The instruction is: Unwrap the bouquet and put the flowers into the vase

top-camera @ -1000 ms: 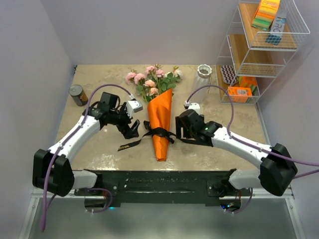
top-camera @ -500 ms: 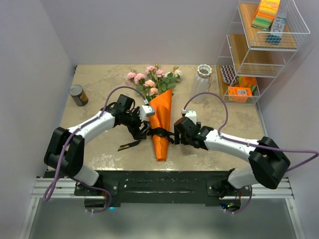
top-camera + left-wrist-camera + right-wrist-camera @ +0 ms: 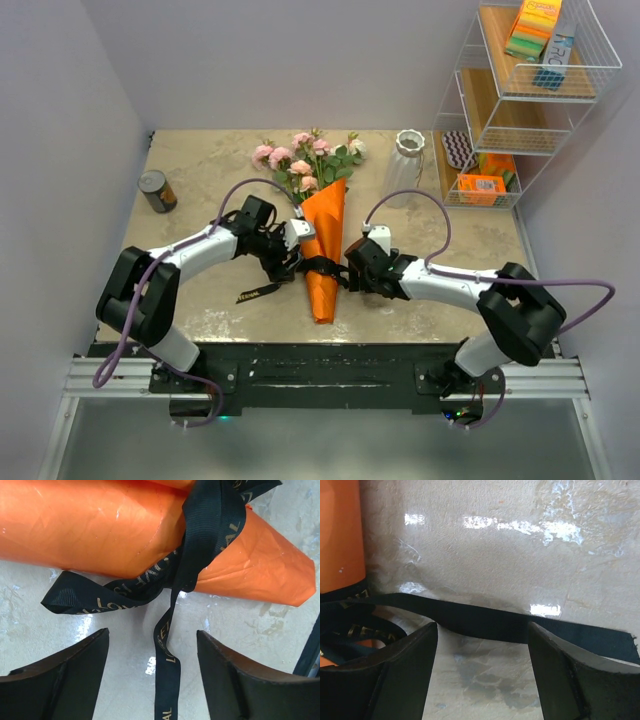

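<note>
1. bouquet (image 3: 322, 250): lying flat at mid worktop (image 3: 200, 170), blooms toward the far edge and pointed tip toward the near edge. likely light, easily slid or rolled by a sideways tug.
2. orange paper (image 3: 125, 525): glossy and creased, probably thin and slippery. poor place for a pinch, apt to crumple over the soft stems inside.
3. black ribbon (image 3: 200, 535): flat woven tape, limp, knotted round the middle of the wrap. best taken by a loose tail, well clear of the knot, and drawn along the worktop away from the paper.
4. left gripper (image 3: 152, 631): released, fingers apart on either side of the tail on the bouquet's left, nothing pinched yet.
5. right gripper (image 3: 482, 625): likewise released, fingers apart over the tail lying flat on the bouquet's right, no contact visible.
6. flowers (image 3: 305, 160): delicate heads and leaves, likely bruised by squeezing. better gripped low on the stems once bared.
7. vase (image 3: 409, 150): upright near the far right corner, just beside the wire rack (image 3: 520, 100). clear glass by the look, rigid, narrow-necked, prone to tipping if knocked by stems.
8. count: one bouquet, one ribbon with two loose tails, one vase, one dark can (image 3: 156, 190) near the left edge, one wire rack. blooms too bunched for an exact tally, mostly pink.
</note>
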Motion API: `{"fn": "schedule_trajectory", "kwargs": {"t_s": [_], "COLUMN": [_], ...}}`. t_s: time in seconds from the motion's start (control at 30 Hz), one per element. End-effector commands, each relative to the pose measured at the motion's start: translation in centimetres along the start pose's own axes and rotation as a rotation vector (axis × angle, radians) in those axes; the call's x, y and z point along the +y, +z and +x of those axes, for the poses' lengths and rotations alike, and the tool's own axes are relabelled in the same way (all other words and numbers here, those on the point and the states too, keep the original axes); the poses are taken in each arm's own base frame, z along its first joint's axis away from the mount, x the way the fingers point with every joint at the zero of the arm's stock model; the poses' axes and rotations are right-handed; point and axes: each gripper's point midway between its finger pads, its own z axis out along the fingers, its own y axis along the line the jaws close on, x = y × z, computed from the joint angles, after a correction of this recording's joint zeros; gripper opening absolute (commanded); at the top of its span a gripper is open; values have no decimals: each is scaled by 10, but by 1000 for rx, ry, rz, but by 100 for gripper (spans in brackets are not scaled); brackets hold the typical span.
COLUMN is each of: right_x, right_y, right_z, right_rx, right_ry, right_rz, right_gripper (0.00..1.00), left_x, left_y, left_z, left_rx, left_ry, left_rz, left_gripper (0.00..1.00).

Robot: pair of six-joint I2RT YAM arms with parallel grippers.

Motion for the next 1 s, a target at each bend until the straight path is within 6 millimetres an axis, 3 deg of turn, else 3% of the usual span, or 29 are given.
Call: {"fn": "schedule_trajectory", "kwargs": {"t_s": [0.0,0.07,0.33,0.53,0.63,0.8,0.9,0.97], "right_x": [14,18,27,33,32,30,29,27], "right_y": [5,8,17,21,25,29,22,12], "right_z": [-22,-26,-35,-36,-30,-16,-18,-21], "right_rx": [-72,-86,-136,-155,-146,-131,-137,-136], "right_ry": [1,-13,-51,-82,-88,-83,-69,-55], "right_rz": [-19,-27,-53,-90,-94,-114,-127,-131], "right_gripper": [75,74,72,61,41,21,0,0], "left_x": [9,11,20,24,25,26,26,28], "left_y": [5,7,4,-1,-3,-8,-14,-22], "left_z": [-3,-1,-15,-19,-20,-24,-29,-32], "left_rx": [-21,-20,-60,-67,-69,-71,-73,-73], "left_ry": [48,43,31,22,18,11,4,-10], "left_rz": [-43,-56,-105,-136,-150,-157,-168,-191], "left_gripper": [61,45,0,0,0,0,0,0]}}
